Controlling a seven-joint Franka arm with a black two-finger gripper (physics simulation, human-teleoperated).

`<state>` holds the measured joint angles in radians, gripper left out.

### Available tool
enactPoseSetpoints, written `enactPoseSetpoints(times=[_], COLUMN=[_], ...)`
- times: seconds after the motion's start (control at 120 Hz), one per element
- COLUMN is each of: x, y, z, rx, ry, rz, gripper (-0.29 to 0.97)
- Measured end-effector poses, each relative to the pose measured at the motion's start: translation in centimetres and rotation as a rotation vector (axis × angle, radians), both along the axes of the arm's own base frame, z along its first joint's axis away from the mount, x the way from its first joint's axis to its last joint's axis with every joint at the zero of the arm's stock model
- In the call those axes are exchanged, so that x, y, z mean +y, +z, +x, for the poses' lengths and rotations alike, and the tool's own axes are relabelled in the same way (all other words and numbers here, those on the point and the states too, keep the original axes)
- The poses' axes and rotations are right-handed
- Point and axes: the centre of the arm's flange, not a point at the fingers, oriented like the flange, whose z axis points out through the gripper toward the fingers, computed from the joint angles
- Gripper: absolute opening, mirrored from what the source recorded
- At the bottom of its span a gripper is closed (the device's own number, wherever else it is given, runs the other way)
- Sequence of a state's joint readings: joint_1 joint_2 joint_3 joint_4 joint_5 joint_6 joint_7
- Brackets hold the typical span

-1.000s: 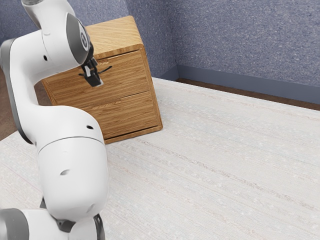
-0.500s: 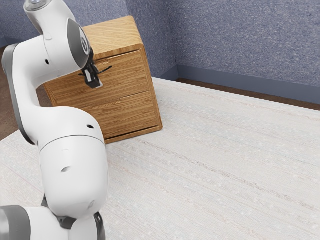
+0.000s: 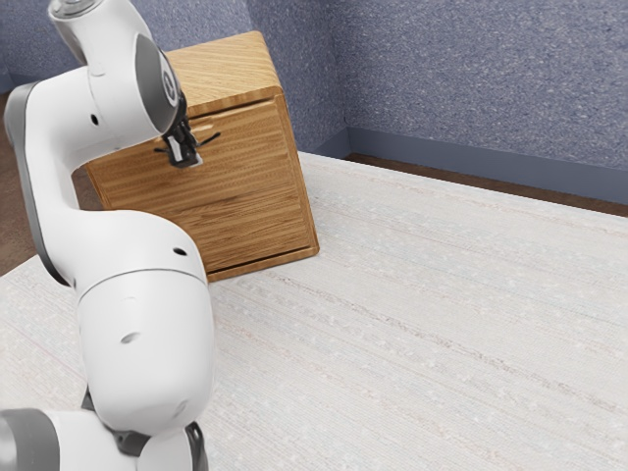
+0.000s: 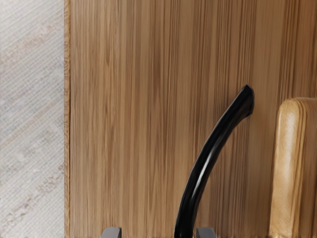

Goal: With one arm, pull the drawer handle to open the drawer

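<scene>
- Reaching is done, pulling is not: drawer (image 3: 250, 137) front is seen slightly out from cabinet (image 3: 221, 64), at 10 o'clock on desk (image 3: 442, 314).
- Drawer handle (image 4: 213, 158) is shown by wrist view between spread jaws, unclamped; ext. view adds the whole cabinet.
- Left to be done: handle clamped, drawer pulled out.

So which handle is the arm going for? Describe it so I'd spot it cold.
Find the light wooden cabinet at the white table's far corner, exterior view's upper left. On its upper drawer front, by the black two-finger gripper, sits a thin, curved black bar handle: the only dark fitting on that wood.
</scene>
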<state>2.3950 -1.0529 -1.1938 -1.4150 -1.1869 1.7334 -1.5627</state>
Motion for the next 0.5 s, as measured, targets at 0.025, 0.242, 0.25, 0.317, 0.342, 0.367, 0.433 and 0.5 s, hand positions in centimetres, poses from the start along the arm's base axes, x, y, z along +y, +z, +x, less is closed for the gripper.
enactPoseSetpoints(times=[0.025,0.242,0.25,0.317,0.342,0.367,0.433,0.5], x=[-0.1,-1.0,-1.0,-0.5,-0.4,-0.3,-0.4,-0.6], y=[0.0,-0.1,-0.1,-0.5,-0.6,-0.6,-0.4,-0.1], z=[0.0,0.2,0.2,-0.2,-0.4,-0.5,-0.9,-1.1], rx=[0.001,0.007,0.007,0.010,0.011,0.011,0.009,0.006], ry=[-0.003,-0.023,-0.022,-0.012,-0.009,-0.007,-0.003,-0.004], rz=[0.001,0.002,0.001,-0.009,-0.012,-0.014,-0.014,-0.012], gripper=[0.10,0.07,0.07,0.07,0.07,0.07,0.07,0.06])
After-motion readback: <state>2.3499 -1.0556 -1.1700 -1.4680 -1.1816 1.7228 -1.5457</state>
